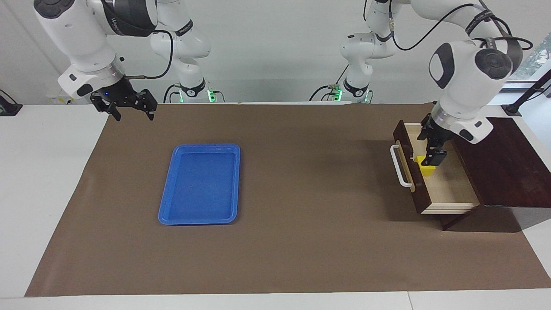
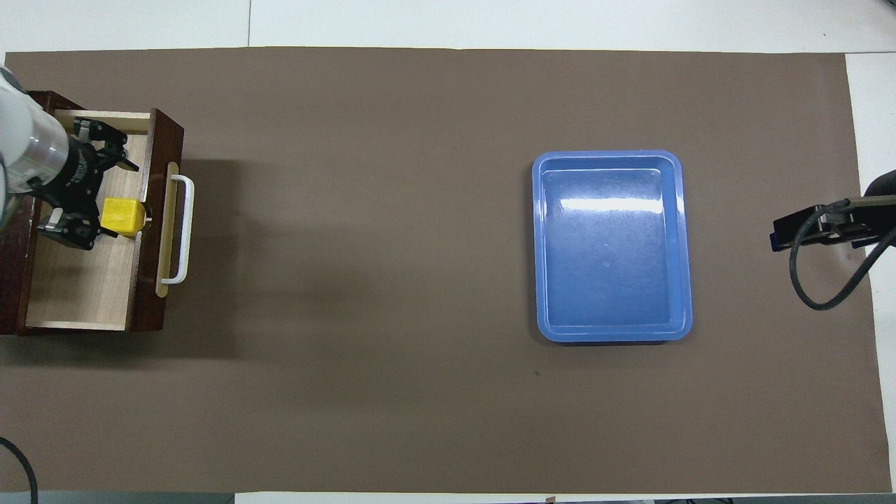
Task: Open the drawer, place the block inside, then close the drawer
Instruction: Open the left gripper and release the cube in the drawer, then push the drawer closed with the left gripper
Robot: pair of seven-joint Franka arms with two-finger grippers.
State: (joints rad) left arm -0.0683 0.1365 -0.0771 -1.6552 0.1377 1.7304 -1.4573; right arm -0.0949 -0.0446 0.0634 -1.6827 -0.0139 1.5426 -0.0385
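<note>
The drawer [image 1: 447,189] of the dark brown wooden box stands pulled open at the left arm's end of the table, with its white bar handle [image 1: 400,165] facing the table's middle. The yellow block [image 1: 425,170] is inside it, against the front panel, and also shows in the overhead view [image 2: 122,215]. My left gripper [image 1: 430,162] is open in the air over the drawer, above the block, and hides its upper part. My right gripper [image 1: 131,113] hangs open and empty in the air over the table's edge at the right arm's end, waiting.
A flat blue tray [image 1: 165,206] lies empty on the brown mat toward the right arm's end. The box's dark top [image 1: 503,168] extends past the drawer toward the table's end. The left arm's wrist leans over the box.
</note>
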